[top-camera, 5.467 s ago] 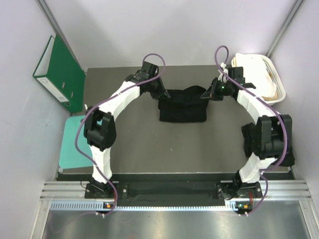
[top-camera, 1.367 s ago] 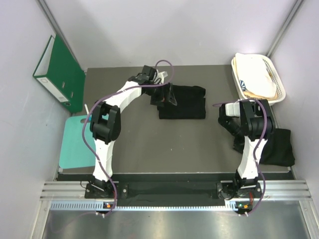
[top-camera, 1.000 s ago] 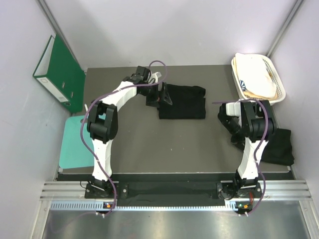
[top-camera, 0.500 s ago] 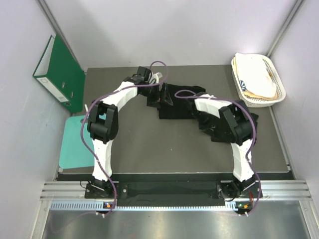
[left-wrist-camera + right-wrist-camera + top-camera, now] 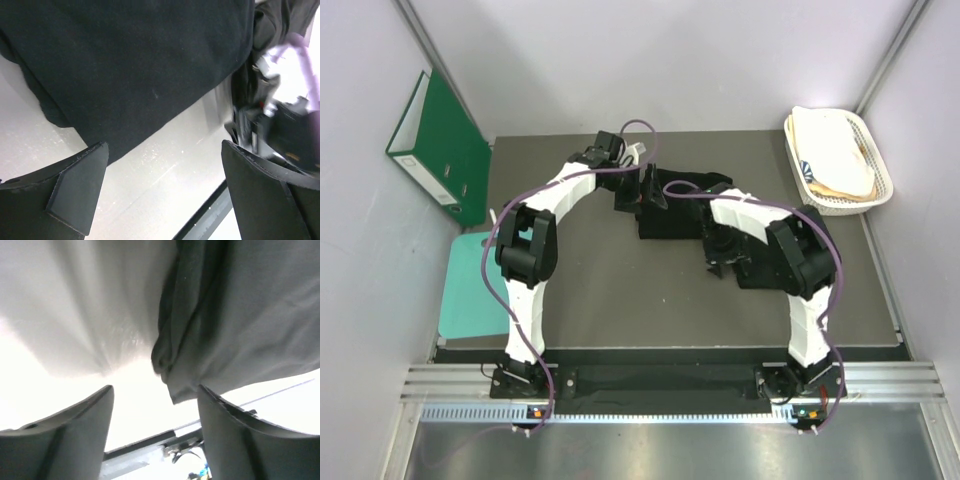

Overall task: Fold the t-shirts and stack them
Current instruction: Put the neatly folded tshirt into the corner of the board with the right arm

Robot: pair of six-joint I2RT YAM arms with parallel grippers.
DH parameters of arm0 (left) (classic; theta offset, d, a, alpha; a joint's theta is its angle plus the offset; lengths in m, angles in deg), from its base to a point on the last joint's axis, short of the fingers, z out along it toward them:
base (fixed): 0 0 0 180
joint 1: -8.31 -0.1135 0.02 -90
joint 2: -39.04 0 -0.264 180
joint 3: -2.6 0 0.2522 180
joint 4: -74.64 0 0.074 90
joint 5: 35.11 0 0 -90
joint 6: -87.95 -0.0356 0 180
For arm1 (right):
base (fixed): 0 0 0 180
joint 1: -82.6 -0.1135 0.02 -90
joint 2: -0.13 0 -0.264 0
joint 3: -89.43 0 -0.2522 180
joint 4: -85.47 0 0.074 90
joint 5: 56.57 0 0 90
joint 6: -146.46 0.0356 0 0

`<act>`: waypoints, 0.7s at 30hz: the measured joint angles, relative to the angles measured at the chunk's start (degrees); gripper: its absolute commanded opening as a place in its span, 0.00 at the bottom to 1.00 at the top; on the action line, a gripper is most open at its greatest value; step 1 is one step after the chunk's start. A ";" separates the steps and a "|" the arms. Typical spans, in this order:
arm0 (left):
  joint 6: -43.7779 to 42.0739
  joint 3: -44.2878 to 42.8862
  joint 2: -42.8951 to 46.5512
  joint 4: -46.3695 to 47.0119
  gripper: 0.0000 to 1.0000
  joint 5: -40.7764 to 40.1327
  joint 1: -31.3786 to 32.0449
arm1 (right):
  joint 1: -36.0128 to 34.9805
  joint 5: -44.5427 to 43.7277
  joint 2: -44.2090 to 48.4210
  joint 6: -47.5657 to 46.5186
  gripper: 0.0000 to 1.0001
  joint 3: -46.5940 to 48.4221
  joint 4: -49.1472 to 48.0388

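Right claw (image 5: 154, 390) parted on nothing, rumpled edge of the black t-shirts (image 5: 235, 315) just beyond its fingertips, pile's long axis lying across the worktop (image 5: 590, 290) toward the wide-open left claw (image 5: 164, 145), itself just short of the cloth's other end, neither clearly nearer.

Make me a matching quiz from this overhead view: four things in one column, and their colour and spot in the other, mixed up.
Things:
1. binder
2. basket
3. mat
4. t-shirt

Colour and spot:
A. black, far middle of the table
B. teal, beside the table's left edge
C. white, far right corner
D. green, leaning at far left

Pairs: 1-D, 2-C, 3-B, 4-A
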 measured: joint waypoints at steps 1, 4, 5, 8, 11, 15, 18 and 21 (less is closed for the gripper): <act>0.00 -0.13 0.00 -0.02 0.99 -0.42 0.00 | 0.00 0.68 1.01 -0.63 0.80 0.17 -0.20; -0.24 -0.83 -0.02 -0.26 0.99 -3.04 -0.09 | 0.07 1.64 4.09 -2.62 0.91 2.91 -0.63; -0.31 -1.18 -0.04 -0.48 0.99 -3.96 -0.15 | 0.37 1.73 5.07 -3.26 0.96 4.07 -1.07; -0.68 -3.85 -1.03 -1.77 0.99 -7.28 -0.59 | 1.77 3.21 8.35 -4.90 1.00 6.64 -4.22; -1.09 -5.27 -2.03 -2.25 0.99 -10.03 -1.38 | 5.77 7.52 10.88 -6.32 1.00 7.52 -8.66; -1.33 -6.08 -4.33 -3.15 0.99 -13.46 -2.78 | 13.94 15.63 11.58 -6.84 1.00 6.86 -16.90; -1.31 -6.10 -6.80 -3.37 0.98 -15.21 -3.65 | 19.91 21.84 10.95 -6.73 1.00 5.22 -23.28; -1.09 -6.84 -9.27 -3.65 0.96 -15.58 -4.46 | 23.54 26.40 8.31 -6.43 1.00 5.25 -28.63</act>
